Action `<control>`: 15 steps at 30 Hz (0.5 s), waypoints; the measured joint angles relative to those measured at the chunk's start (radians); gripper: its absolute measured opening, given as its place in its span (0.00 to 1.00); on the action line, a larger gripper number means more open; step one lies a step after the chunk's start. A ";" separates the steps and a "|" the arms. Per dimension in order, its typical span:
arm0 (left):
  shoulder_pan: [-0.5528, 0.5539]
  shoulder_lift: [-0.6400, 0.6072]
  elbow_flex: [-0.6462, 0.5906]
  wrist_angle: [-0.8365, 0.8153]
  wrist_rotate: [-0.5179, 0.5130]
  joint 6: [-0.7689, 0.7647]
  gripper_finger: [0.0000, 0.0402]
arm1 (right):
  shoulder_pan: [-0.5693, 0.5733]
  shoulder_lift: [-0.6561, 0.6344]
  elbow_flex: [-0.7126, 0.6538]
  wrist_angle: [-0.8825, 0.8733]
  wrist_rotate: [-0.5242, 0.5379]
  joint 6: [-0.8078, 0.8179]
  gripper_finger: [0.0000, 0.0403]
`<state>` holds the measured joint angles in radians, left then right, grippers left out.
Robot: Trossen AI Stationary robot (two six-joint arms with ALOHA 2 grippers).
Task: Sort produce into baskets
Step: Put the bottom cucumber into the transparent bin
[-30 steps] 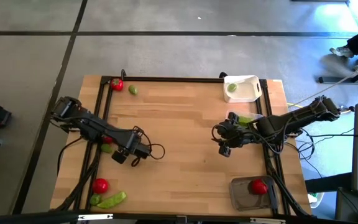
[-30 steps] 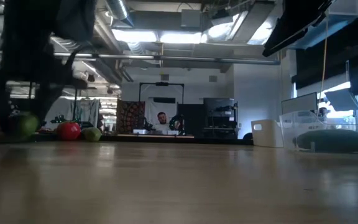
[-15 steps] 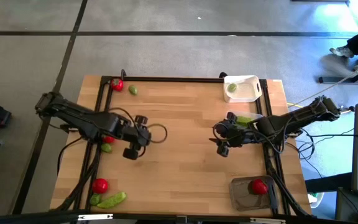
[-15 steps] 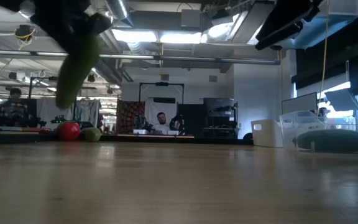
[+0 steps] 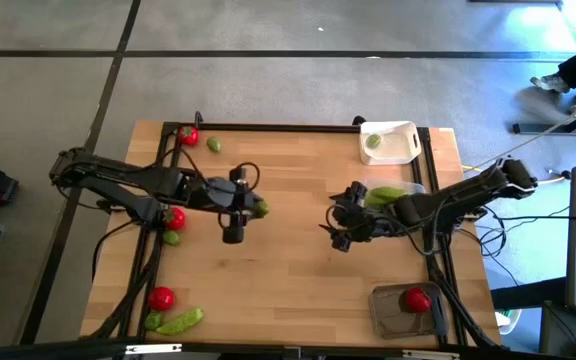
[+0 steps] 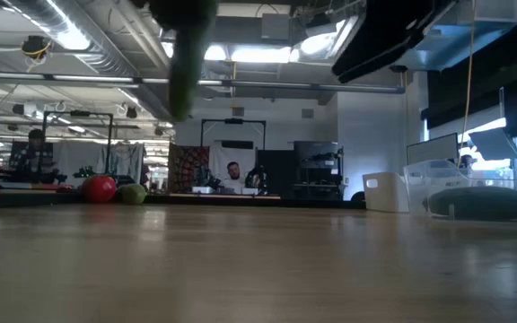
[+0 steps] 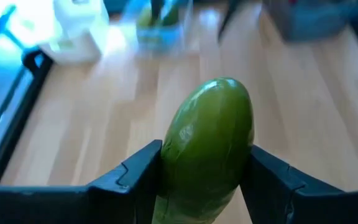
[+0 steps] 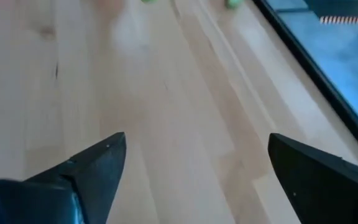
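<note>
- Nearest us, a red tomato [image 5: 161, 297] and green pod [image 5: 181, 321] lie at the left corner, and another tomato sits in the grey basket [image 5: 386, 310] on the right
- Mid-table, our left gripper [image 7: 205, 180] clamps a green pod [image 7: 207, 143]; our right gripper [image 8: 191, 168] hangs with jaws wide, empty
- Beyond it, the clear basket [image 5: 396, 190] holds a pod, and farthest the white basket [image 5: 400, 147] holds a lime

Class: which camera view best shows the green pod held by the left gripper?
The left wrist view: the green pod fills it, clamped between the left gripper's fingers. The high view shows only its green tip beside the gripper; the low view a dark blurred streak; the right wrist view nothing.
</note>
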<state>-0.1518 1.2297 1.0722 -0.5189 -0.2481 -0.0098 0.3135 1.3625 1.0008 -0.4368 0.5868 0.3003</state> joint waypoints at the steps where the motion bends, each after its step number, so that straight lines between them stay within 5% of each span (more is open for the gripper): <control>1: 0.006 0.000 0.000 0.028 0.000 0.005 0.45 | -0.002 0.011 0.000 0.027 0.006 -0.023 0.93; 9: 0.027 0.001 0.000 0.193 0.000 0.013 0.45 | -0.050 0.064 0.000 0.293 -0.004 -0.214 0.86; 15: 0.028 0.005 0.000 0.318 0.000 0.037 0.45 | -0.086 0.095 0.000 0.497 -0.117 -0.310 0.79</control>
<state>-0.1242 1.2349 1.0718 -0.2008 -0.2483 0.0272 0.2278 1.4578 1.0007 0.0605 0.4700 -0.0098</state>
